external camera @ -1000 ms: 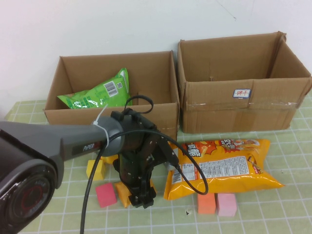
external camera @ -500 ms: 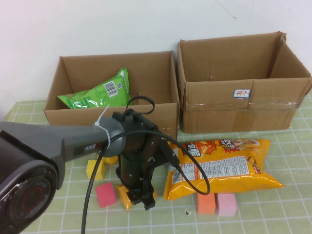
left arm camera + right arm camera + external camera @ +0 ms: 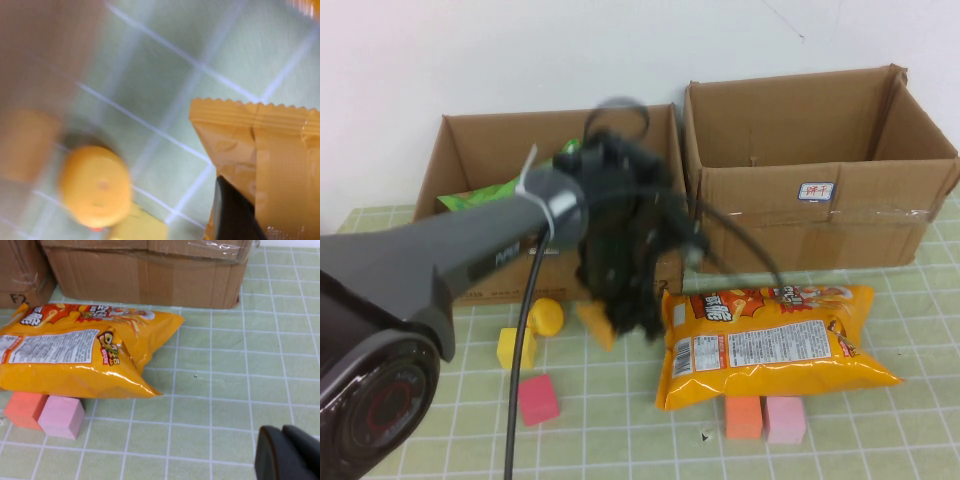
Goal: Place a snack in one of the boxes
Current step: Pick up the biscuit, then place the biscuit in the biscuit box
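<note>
My left end effector pinches a small orange snack packet in the air before the left box. I should clear the front wall before letting go. The packet is held roughly level, crimped end out to the side. My right end effector, pressed together, waits over the desk.

plain white wall fills the 12 o'clock band of the high view, faint hairline marks near 1 o'clock. counter covered in pale green cloth with white grid lines, spans 3 through 9 o'clock. light even, shadows soft.
</note>
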Available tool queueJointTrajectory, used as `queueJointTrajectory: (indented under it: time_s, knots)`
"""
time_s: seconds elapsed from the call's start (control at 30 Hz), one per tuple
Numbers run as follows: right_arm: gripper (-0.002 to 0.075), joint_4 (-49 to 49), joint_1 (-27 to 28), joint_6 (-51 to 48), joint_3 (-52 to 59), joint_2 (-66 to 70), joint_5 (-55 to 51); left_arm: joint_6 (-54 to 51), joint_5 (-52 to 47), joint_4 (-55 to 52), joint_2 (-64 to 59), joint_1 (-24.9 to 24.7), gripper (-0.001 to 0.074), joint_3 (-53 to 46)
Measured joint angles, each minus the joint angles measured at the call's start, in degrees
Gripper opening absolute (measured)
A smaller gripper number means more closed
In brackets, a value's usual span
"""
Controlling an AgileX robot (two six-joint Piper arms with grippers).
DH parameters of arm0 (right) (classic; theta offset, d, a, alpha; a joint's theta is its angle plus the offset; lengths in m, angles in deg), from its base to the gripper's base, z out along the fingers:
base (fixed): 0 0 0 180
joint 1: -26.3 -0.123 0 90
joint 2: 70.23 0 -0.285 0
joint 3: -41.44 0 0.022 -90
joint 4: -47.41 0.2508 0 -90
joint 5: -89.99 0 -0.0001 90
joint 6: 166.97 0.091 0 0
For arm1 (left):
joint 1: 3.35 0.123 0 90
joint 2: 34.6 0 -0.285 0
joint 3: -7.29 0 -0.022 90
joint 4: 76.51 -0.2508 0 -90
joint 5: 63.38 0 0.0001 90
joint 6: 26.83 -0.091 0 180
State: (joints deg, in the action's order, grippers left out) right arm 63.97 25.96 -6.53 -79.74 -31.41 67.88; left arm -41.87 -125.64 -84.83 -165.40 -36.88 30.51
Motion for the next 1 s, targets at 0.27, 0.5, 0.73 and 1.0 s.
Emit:
queueJointTrajectory:
  time_s: [0.27,0.5,0.73,1.0]
  knots:
    - [-0.0002,0.0,0.0,0.0,0.0,0.0,0.0,0.56,-4.18,6.51,0.0,0.0,0.0285,20.82]
    - [-0.0002,0.0,0.0,0.0,0.0,0.0,0.0,-0.26,10.33,11.77,0.0,0.0,0.0284,29.74]
    - [-0.0002,0.0,0.0,0.0,0.0,0.0,0.0,-0.49,32.96,11.85,-2.81,0.0,0.0283,29.88]
    - [-0.0002,0.0,0.0,0.0,0.0,0.0,-0.12,-0.15,47.12,11.11,-12.45,-0.11,0.0321,29.76]
